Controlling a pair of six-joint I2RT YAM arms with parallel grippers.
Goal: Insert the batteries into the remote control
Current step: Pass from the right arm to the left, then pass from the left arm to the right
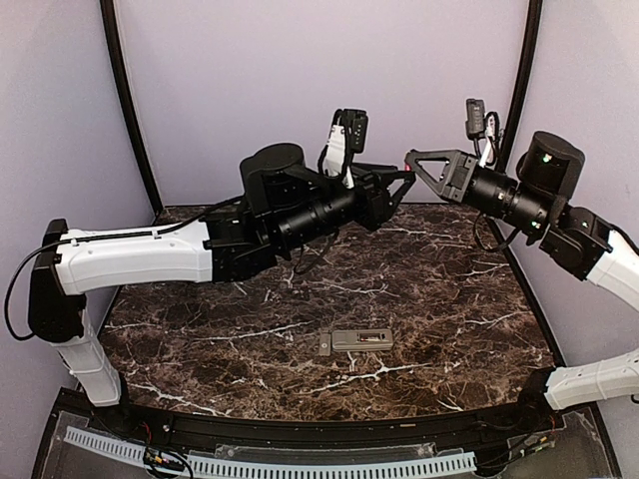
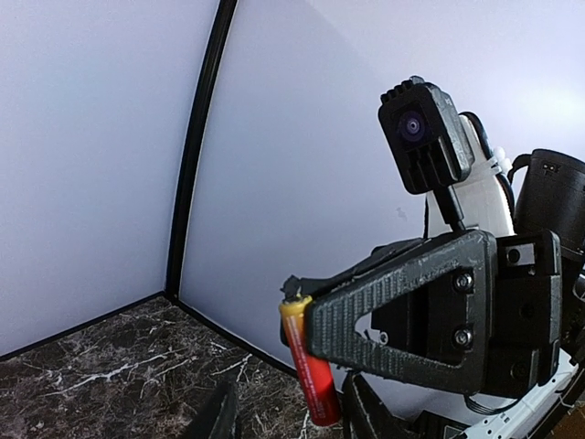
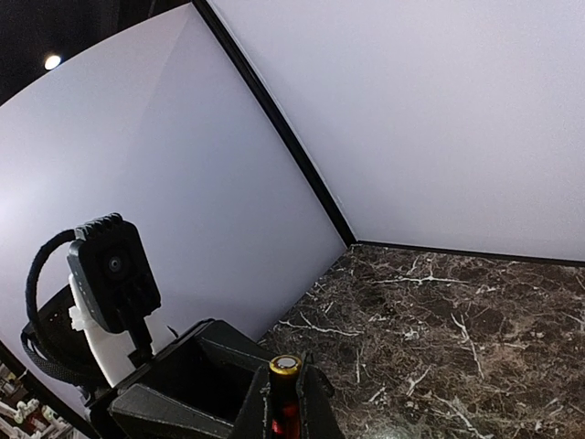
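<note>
Now | step: likely mid-air handover | right fingers clamp small red cylindrical battery | left fingers half-open, straddling its lower end, not gripping | slim grey-backed remote control on dark marble bench, well below both | advice: centre battery, close squarely before right releases

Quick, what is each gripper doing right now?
Left gripper: open around the battery's lower end, not gripping it.
Right gripper: closed, holding the battery.
</note>
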